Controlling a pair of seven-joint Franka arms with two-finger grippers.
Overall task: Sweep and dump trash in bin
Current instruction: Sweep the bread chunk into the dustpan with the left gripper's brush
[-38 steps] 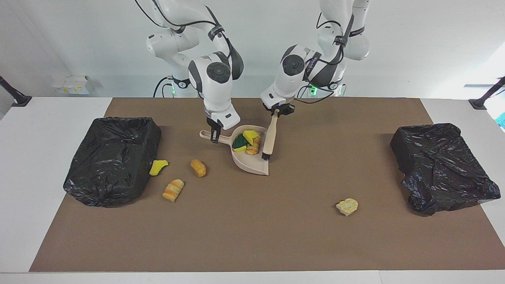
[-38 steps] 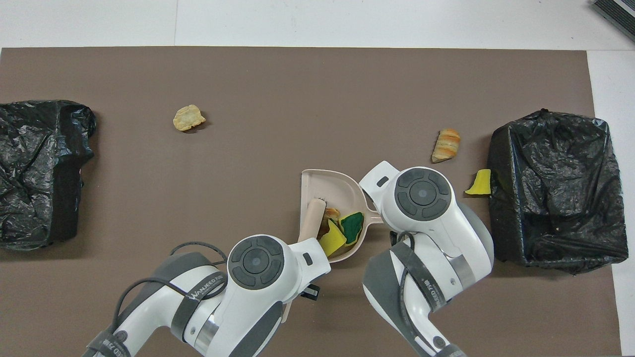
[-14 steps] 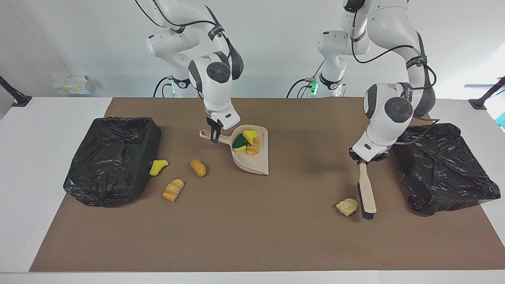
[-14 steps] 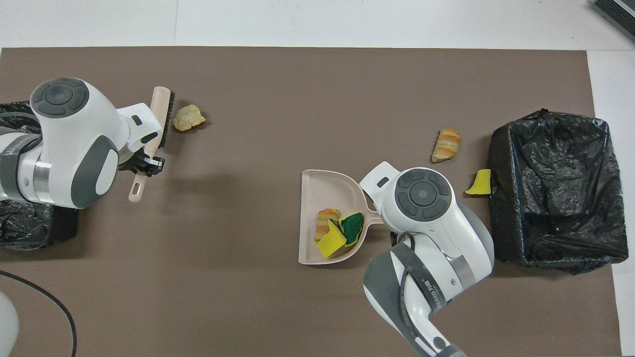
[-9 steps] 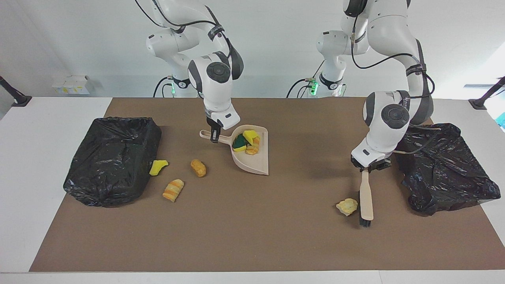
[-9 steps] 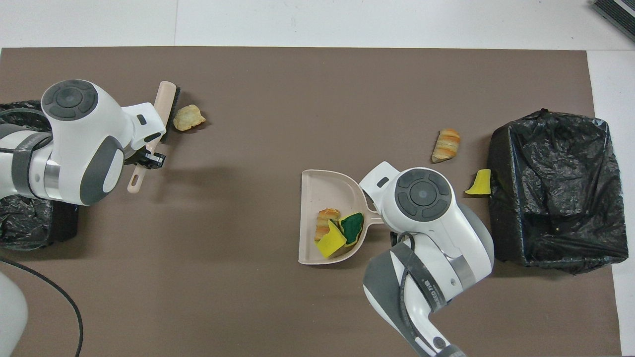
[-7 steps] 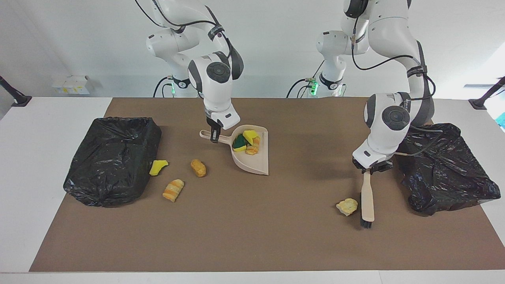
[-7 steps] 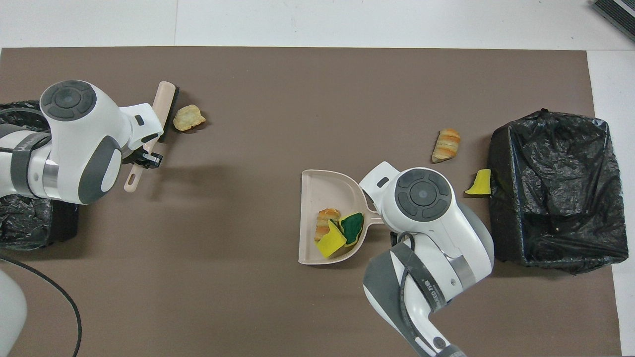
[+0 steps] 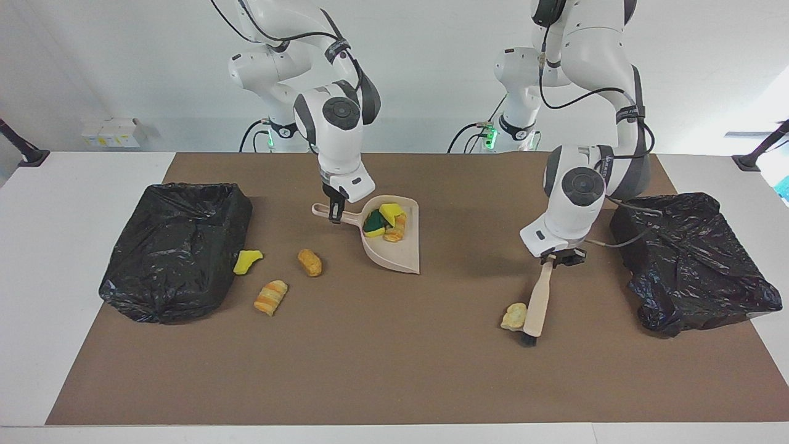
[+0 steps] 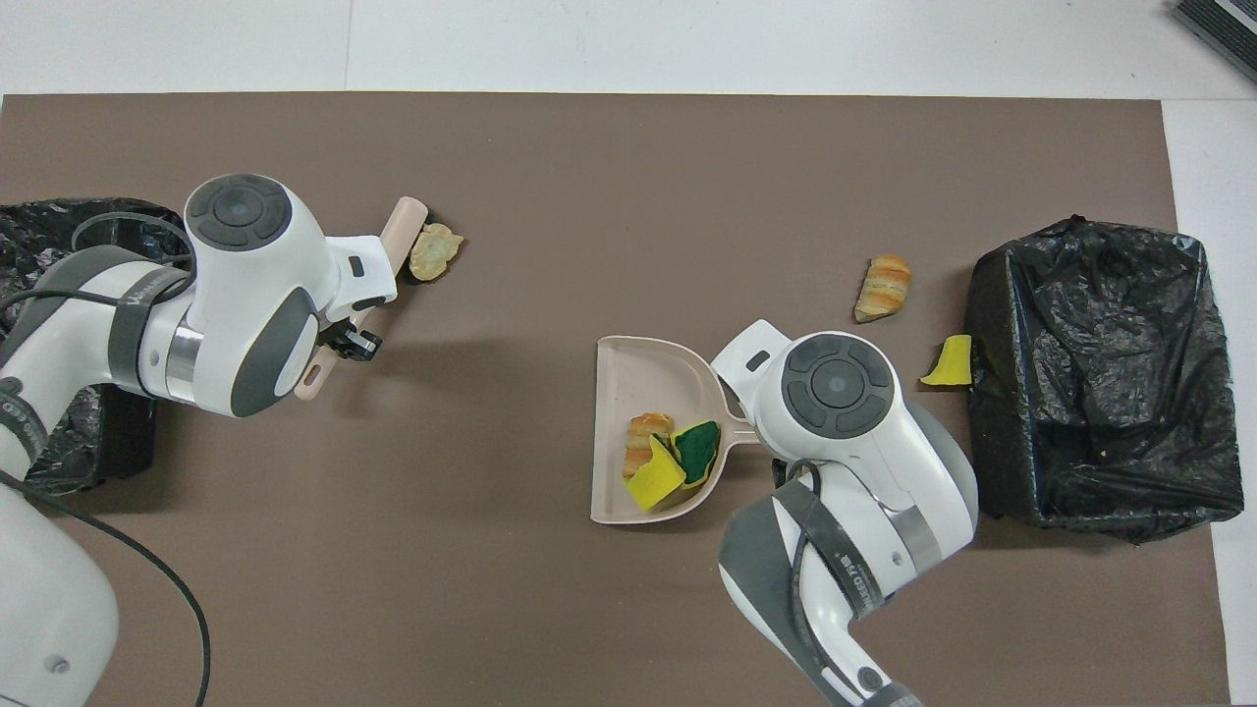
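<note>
The left gripper [image 9: 550, 259] is clamped on the handle of the brush [image 9: 537, 303], and the bristle end is sitting on the brown mat [image 9: 394, 370], pressing right against a pale crumbly lump [image 9: 513, 316]. The facing view is showing those dark bristles touching the mat; from overhead the arm's white wrist is covering only part of the brush [image 10: 403, 228], so both its ends and the lump [image 10: 433, 251] beside it are showing.

Over at the other end, the right gripper [image 9: 335, 213] is closed tight on the dustpan handle, with the dustpan [image 9: 400, 256] lying flat on the mat. Overhead is giving the best look inside the pan [image 10: 628, 368]: a yellow sponge bit [image 10: 656, 479], a green-topped piece [image 10: 699, 449] and an orange bread piece [image 10: 643, 437], all heaped at the handle end.

Three more scraps are lying loose on the mat toward the right arm's end. A yellow sponge scrap [image 9: 247, 260] is touching the black-lined bin [image 9: 175, 246], and a striped bread piece [image 9: 271, 296] is lying near it. The facing view is also catching an orange-brown nugget [image 9: 310, 262] that the right arm is hiding from overhead. A second black bin [image 9: 690, 259] is sitting at the left arm's end.
</note>
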